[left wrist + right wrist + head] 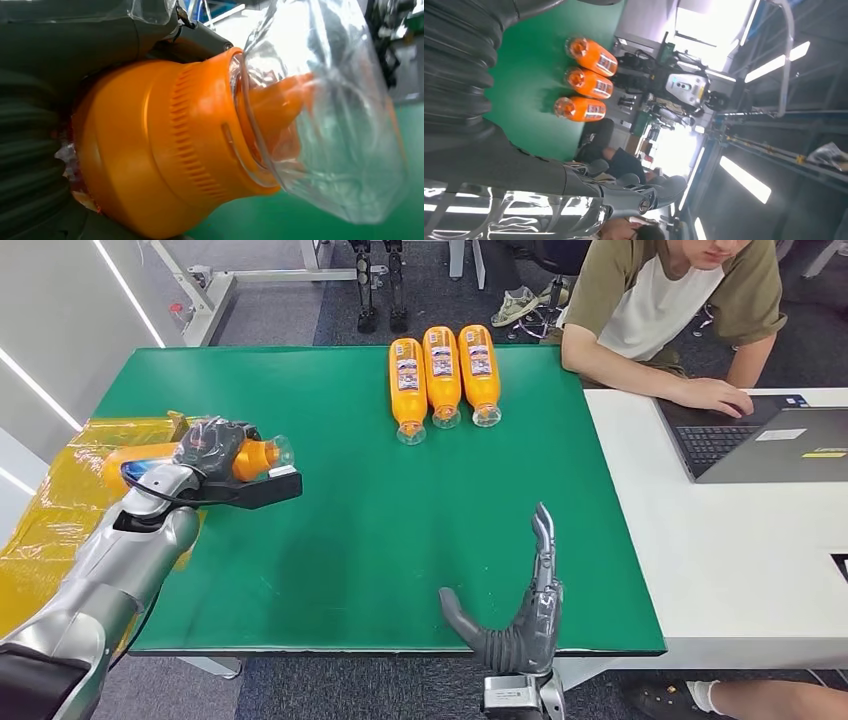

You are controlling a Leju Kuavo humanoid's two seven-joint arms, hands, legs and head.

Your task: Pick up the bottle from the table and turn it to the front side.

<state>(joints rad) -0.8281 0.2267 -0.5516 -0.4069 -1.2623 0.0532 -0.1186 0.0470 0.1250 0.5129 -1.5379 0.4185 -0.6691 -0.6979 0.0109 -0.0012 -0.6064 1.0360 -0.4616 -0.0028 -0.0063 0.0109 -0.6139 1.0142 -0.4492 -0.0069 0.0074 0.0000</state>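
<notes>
We note the left hand (215,447) near the worktop's (330,540) left edge, wrapped around an orange bottle (255,458). The bottle lies roughly level in that grasp, its clear cap (280,448) pointing toward the worktop's middle. From the left wrist, we see the bottle's ribbed orange shoulder (165,150) close up, with the clear cap (325,110) beyond it and green surface below; whether the bottle is touching the worktop we cannot tell.

The right hand (520,605) stands at the near edge, right of centre, holding nothing. Its fingers (543,535) point away across the green mat and the thumb (455,612) spreads off to the left. From the right wrist we see its fingers (634,192) partly curled and bare.

Three more orange bottles lie side by side at the far edge, touching or nearly so: first (406,387), second (442,374), third (480,372). All have labels facing up and clear caps toward the robot. The right wrist view shows the same row (589,82) on the green.

Yellow sheeting (60,500) covers something beside the worktop's left edge. A white desk (720,540) adjoins the right edge, carrying a laptop (770,440). A person (670,300) sits at the far right corner, one hand (715,395) on the laptop.
</notes>
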